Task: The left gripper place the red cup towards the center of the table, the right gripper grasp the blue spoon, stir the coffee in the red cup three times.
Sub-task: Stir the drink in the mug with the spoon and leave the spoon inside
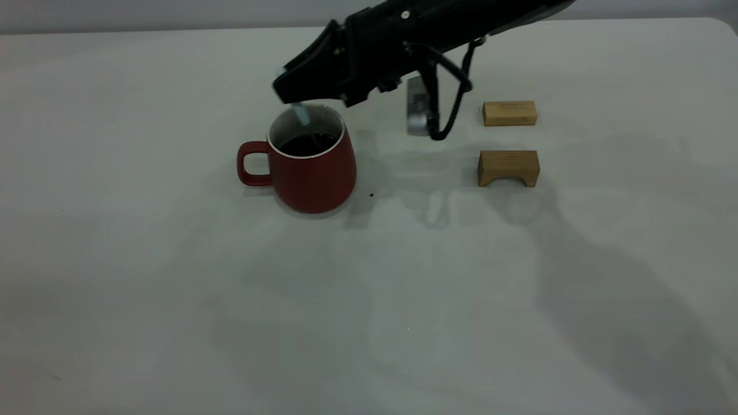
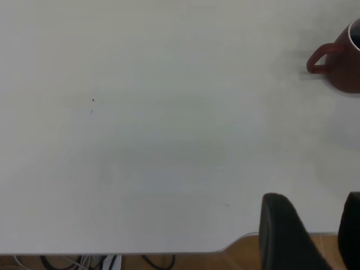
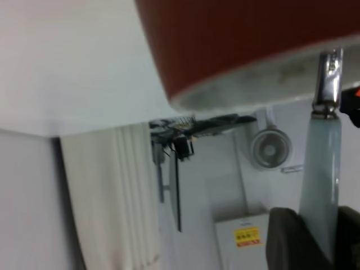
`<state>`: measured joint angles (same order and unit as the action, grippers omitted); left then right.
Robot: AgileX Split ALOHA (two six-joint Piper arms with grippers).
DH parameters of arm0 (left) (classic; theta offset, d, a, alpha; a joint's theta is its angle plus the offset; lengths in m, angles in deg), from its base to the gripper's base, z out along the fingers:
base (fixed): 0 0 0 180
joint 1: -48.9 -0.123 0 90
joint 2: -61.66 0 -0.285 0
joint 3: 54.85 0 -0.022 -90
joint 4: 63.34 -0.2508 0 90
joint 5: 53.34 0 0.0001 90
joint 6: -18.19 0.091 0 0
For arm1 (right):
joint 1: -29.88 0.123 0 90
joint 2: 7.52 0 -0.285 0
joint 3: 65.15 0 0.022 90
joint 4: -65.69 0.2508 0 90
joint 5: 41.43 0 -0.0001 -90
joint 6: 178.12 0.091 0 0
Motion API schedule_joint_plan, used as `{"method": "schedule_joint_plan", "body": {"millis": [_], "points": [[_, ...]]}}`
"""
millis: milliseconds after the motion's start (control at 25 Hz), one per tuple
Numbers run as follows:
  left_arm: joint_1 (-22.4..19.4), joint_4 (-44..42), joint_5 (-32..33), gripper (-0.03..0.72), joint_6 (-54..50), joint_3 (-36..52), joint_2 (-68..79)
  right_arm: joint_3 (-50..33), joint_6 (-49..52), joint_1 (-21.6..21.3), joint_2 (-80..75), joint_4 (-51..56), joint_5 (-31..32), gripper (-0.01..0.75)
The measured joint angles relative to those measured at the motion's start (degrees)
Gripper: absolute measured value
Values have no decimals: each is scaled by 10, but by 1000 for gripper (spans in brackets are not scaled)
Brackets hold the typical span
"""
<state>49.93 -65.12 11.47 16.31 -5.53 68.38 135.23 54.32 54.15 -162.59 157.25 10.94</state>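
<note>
Exterior view: right tool (image 1: 283, 85) dips blue spoon (image 1: 301, 114) into red cup (image 1: 314, 173).

In the exterior view the right gripper (image 1: 288, 86) covers the upper part of the blue spoon (image 1: 301, 114); only a short pale stretch shows below it, and the bowl is sunk out of sight in the coffee (image 1: 307, 144). The arm itself runs off the top edge.

In the left wrist view the red cup (image 2: 341, 64) is cut by the picture's edge, and the left gripper's fingers (image 2: 284, 230) are cut off too.

In the right wrist view the cup (image 3: 247, 45) is blurred at the top of the frame, its handle unseen; the fingers (image 3: 292, 239) hide the spoon's (image 3: 322, 163) handle end.
</note>
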Motion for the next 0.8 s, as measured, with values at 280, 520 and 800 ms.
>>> {"method": "schedule_joint_plan", "body": {"millis": [280,520,800], "points": [[0,0,0,318,0,0,0,0,-157,14,0,66,-3,155],[0,0,0,318,0,0,0,0,-110,-11,0,31,-8,155],[0,0,0,318,0,0,0,0,14,-10,0,-8,-3,155]]}}
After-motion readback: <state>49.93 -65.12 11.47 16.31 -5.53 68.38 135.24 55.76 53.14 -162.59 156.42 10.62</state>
